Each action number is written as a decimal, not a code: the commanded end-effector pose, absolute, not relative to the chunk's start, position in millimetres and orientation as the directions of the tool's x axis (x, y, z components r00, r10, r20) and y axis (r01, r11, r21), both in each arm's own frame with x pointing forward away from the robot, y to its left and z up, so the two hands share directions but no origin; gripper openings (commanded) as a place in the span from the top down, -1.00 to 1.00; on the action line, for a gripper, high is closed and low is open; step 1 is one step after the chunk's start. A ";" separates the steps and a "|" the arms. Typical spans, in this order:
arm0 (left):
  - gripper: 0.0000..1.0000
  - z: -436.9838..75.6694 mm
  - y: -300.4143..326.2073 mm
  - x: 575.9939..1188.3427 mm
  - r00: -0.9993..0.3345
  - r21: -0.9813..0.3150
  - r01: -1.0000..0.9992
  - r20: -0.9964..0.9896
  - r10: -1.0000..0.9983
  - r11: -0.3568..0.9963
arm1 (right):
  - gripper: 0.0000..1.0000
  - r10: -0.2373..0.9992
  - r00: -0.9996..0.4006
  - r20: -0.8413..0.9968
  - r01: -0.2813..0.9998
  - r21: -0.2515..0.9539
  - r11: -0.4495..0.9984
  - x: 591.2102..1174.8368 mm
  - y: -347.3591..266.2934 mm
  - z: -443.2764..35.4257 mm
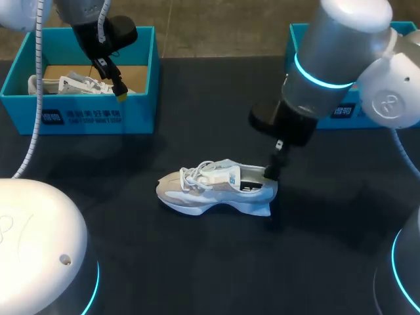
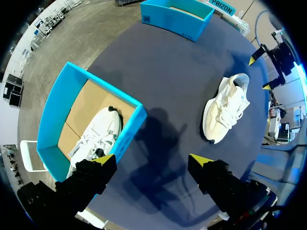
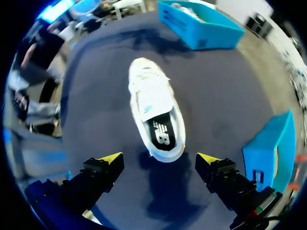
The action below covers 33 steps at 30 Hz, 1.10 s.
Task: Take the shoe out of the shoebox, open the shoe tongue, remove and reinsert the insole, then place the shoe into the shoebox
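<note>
Shoe out of box, frame centre, on table. Your right gripper spread wide at heel (insole exposed, likely next target). Left gripper open, empty, over upper-left shoebox, out of way.

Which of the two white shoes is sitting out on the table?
The shoe mid-table, by the right arm's fingers; the other shoe lies inside the left blue shoebox.

Two white shoes, two blue shoeboxes, two end effectors, one dark table.
</note>
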<state>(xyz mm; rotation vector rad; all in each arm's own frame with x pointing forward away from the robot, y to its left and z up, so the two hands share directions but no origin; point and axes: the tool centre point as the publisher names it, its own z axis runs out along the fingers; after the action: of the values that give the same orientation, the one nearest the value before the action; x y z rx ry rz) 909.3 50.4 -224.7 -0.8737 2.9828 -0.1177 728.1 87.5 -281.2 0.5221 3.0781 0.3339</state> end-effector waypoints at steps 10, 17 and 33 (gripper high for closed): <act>-1.00 -224.5 51.0 908.0 -0.842 -0.082 -0.537 -0.011 -0.539 0.840 | -1.00 0.145 -0.985 0.093 0.163 0.235 0.958 729.9 82.9 -283.4; -1.00 -224.5 51.0 908.0 -0.842 -0.082 -0.537 -0.011 -0.539 0.840 | -1.00 0.230 -0.973 0.001 0.214 0.375 0.902 729.4 63.7 -284.6; -1.00 -224.5 51.0 908.0 -0.842 -0.082 -0.537 -0.011 -0.539 0.840 | -1.00 0.191 -0.981 -0.015 0.144 0.601 0.786 726.4 25.8 -302.0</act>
<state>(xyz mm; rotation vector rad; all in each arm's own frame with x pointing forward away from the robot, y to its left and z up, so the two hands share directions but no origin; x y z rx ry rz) 909.3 50.4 -224.7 -0.8737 2.9828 -0.1178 731.2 41.5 -294.6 0.2897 2.9897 0.7045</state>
